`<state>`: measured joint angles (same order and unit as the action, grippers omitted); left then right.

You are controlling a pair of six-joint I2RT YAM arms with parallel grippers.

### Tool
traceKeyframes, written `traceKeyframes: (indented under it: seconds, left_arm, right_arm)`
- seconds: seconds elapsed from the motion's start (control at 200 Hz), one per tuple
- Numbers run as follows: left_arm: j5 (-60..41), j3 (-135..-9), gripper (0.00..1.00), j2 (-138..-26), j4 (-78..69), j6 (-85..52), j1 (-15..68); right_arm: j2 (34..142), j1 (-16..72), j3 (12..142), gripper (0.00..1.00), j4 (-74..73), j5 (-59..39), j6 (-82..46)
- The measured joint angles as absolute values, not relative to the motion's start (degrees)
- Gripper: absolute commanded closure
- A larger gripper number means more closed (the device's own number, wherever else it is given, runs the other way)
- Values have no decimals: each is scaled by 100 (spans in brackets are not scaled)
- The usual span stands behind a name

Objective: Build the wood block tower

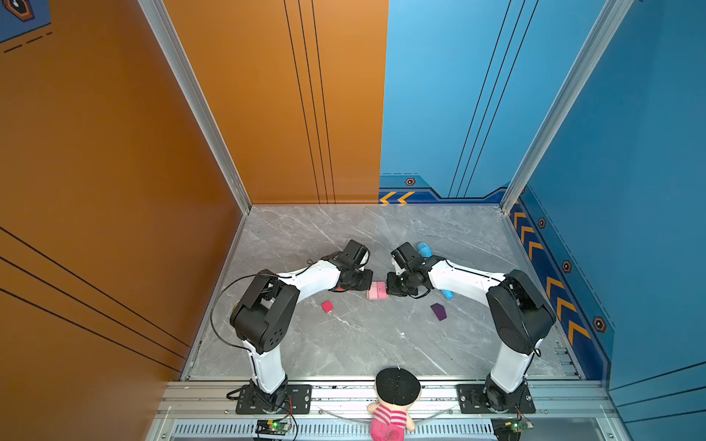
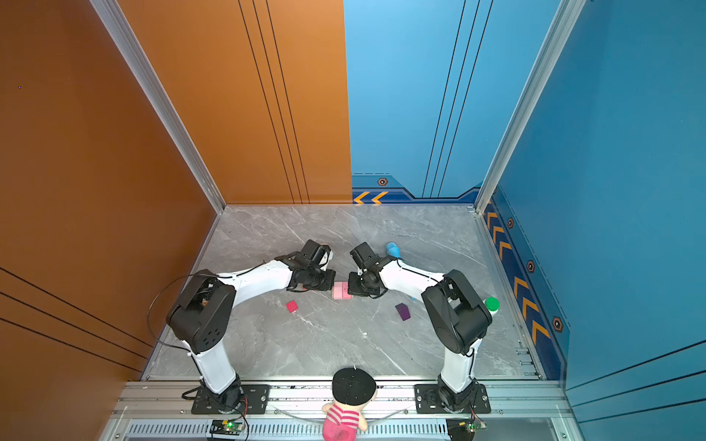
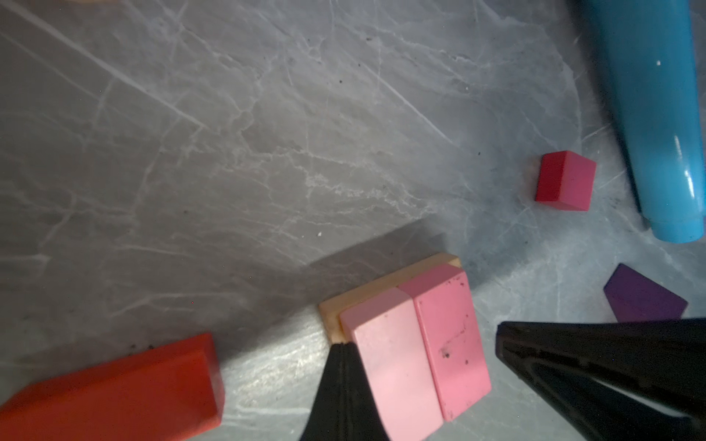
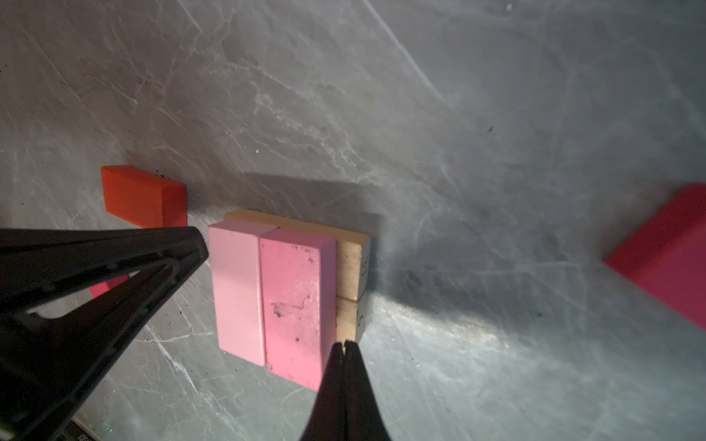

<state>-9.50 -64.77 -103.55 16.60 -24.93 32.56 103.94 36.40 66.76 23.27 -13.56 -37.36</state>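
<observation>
Orange and blue wall panels close in a grey marbled bench, and over its middle the left arm and the right arm meet head-on. Behind the right jaws a long blue tube lies under that arm. Between the two sets of jaws stands the wood block tower so far: two tan slabs flat on the bench side by side, and across them two pale pink bricks, long sides touching. Both sets of jaws are pinched fully together and hold nothing. The left jaws' tip rests against the stack at a slab corner, under the end of the paler brick. The right jaws' tip rests against the opposite side, at a slab's edge beside the deeper pink brick. I judge this a squaring step, shut tips pressing the two layers into line from either side. A red brick lies just beside the left jaws and a purple house-shaped piece near the right jaws. One magenta cube sits near the left jaws, and a second magenta cube past the right jaws by the tube. The next move calls for backing both tips off without dragging the bricks, then opening one set of jaws over a loose block; which block, I cannot tell.
</observation>
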Motion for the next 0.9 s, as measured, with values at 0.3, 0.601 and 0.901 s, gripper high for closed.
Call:
traceKeyframes:
  seconds: [0.3,0.601,0.901]
  left_arm:
    - [-950,-6477,100,-10348,1660,-2493,3256]
    - [-950,-6477,100,-10348,1660,-2493,3256]
    - [-950,-6477,100,-10348,1660,-2493,3256]
  right_arm:
    - [10453,3667,6676,100,2290,-1372,-3754]
    - [10453,3686,6676,100,2287,-1374,-3756]
    - [10453,3715,6661,100,2290,-1374,-3760]
